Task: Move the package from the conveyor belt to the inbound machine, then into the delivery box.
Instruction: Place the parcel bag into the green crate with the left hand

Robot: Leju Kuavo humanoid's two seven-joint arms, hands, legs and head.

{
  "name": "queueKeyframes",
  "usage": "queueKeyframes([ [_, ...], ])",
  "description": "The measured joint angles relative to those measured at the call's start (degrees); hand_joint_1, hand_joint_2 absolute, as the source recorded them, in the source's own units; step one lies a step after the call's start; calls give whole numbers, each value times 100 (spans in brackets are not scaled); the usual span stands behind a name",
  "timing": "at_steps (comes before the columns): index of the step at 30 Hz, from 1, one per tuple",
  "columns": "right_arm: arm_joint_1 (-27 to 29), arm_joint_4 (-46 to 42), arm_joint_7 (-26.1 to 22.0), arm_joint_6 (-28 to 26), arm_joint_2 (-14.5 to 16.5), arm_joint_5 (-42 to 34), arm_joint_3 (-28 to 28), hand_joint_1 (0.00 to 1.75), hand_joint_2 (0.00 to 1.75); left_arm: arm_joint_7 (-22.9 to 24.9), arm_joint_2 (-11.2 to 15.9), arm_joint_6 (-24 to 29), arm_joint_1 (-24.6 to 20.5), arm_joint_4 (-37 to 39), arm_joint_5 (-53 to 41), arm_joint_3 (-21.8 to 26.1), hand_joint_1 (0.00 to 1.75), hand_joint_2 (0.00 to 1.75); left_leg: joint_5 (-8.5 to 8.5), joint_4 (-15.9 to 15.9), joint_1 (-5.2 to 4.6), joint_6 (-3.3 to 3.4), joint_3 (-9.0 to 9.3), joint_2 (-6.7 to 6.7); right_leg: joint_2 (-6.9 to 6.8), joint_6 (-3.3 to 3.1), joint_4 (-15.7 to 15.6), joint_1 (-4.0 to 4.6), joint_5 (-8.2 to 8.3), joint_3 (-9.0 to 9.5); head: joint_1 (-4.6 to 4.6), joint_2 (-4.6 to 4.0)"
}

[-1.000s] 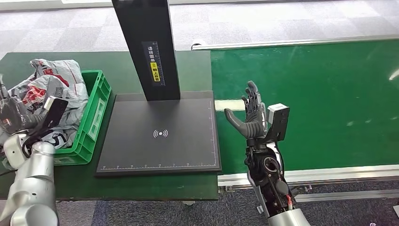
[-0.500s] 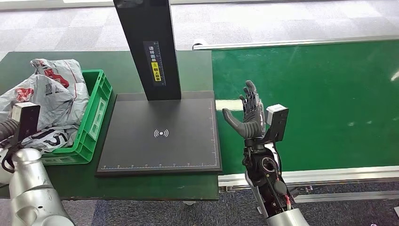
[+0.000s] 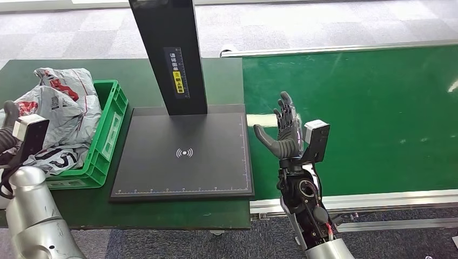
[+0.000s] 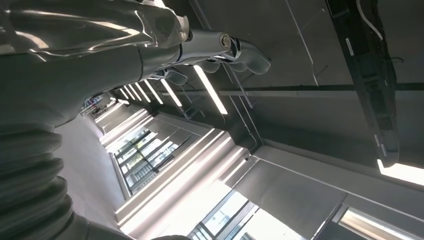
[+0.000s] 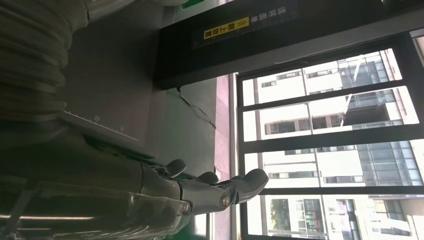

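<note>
Running along the right, smooth green conveyor belt (image 3: 367, 118); beside it matte black inbound machine (image 3: 183, 154) with flat plate and upright post. Ribbed green plastic delivery box (image 3: 105, 135) holds crinkly grey package (image 3: 59, 110) (printed red and black). Right hand (image 3: 283, 132) raised over belt edge, fingers apart, holding nothing. Left hand (image 3: 8, 127) near box, fingers: cannot tell.

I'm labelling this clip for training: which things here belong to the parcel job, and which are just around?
Job:
- green conveyor belt
- flat black inbound machine pad with its black upright post
- green plastic delivery crate
- grey plastic mailer packages in the crate
- open right hand

Around:
- dark green table
- grey carpet floor
</note>
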Motion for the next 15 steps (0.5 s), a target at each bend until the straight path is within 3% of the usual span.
queueKeyframes([
  [3,2,0,-32,-20,-11,-51,2,0,175,1,-62,-2,-4,-28,799,-133,0,175,0,1,-2,0,0,-2,0,0,-1,-2,0,-2,1,2],
  [8,11,0,-62,28,-58,-115,1,0,175,3,-261,-5,225,58,3279,-790,0,175,0,2,-3,1,1,-1,0,1,-2,-4,1,1,-1,1],
  [11,25,-4,-62,95,-70,-82,0,0,175,21,-395,-109,715,-85,4143,-1572,0,175,-3,2,-5,2,1,1,0,1,-3,-5,1,0,0,1],
  [15,82,-89,2,186,-56,88,-4,0,175,174,-566,-1169,1646,-239,5473,-3073,0,175,-9,2,-14,6,-4,0,-1,7,-5,-13,-4,-4,-3,2],
])
